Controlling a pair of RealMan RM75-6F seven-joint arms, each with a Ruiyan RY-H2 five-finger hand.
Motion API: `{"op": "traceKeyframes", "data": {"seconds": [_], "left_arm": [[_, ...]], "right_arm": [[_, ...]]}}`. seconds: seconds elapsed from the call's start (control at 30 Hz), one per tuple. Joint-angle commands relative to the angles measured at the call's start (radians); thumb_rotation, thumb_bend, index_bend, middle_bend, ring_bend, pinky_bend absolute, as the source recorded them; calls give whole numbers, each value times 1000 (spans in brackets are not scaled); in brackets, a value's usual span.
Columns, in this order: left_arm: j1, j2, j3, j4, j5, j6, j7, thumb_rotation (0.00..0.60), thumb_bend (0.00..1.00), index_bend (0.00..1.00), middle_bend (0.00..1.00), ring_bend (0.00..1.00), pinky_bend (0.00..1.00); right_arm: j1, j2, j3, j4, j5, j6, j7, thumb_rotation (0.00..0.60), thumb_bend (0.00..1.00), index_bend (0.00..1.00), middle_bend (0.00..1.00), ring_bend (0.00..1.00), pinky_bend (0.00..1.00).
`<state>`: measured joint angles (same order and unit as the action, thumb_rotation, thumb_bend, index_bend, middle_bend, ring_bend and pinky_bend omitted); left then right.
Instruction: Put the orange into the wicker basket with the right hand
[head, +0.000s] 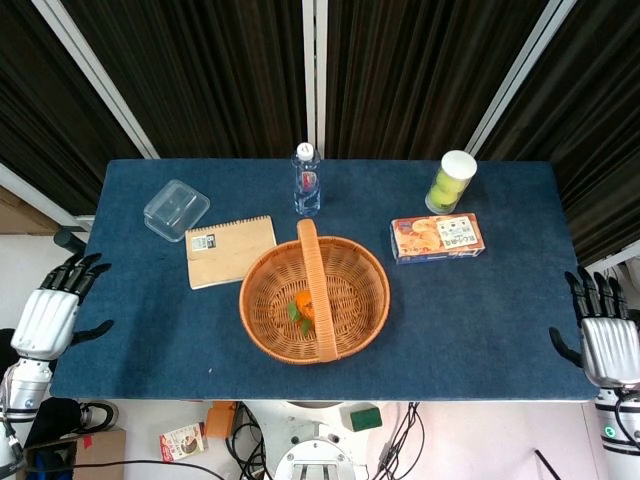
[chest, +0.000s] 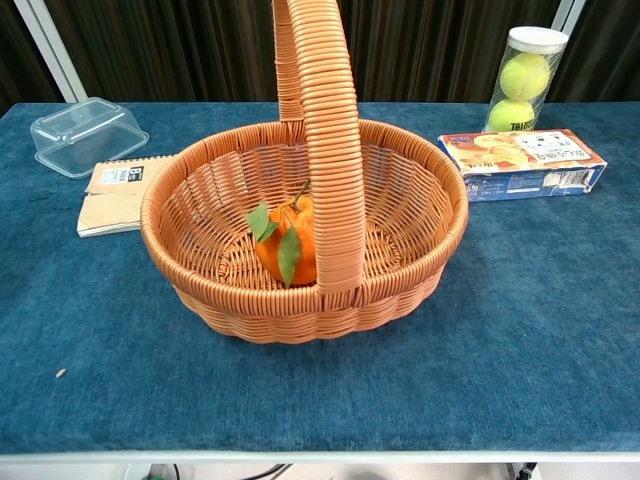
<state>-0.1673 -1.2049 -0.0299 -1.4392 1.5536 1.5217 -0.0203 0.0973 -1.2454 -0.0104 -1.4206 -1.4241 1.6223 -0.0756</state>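
From the head view:
Orange: the orange lies on the floor of the wicker basket, just left of the handle's span, near the middle of the counter.
Right hand: the right hand sits off the counter's right edge, well apart from the basket, fingers spread and pointing up, holding nothing.
Left hand: the left hand sits off the left edge, fingers apart, empty.
Progress: by my judgement the placing is done; nothing seems left but to rest the arm.

From the chest view:
Hands: neither shows.
Orange: it rests inside the basket, partly behind the handle.
Orientation: roundish, no clear long axis; the stem points up, tilted slightly right, two leaves hanging down its front.
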Motion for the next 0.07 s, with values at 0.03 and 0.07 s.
{"op": "traceKeyframes", "data": {"seconds": [0.03, 0.07], "left_arm": [[38, -37, 4, 47, -29, 30, 2, 600, 17, 175, 132, 70, 192], [45, -41, 6, 55, -33, 31, -6, 600, 17, 174, 131, 70, 191]], "right_arm": [[-32, -28, -3, 46, 22, -18, 19, 600, 272, 0, 0, 0, 0], [-34, -31, -3, 53, 18, -21, 25, 600, 273, 0, 0, 0, 0]]}}
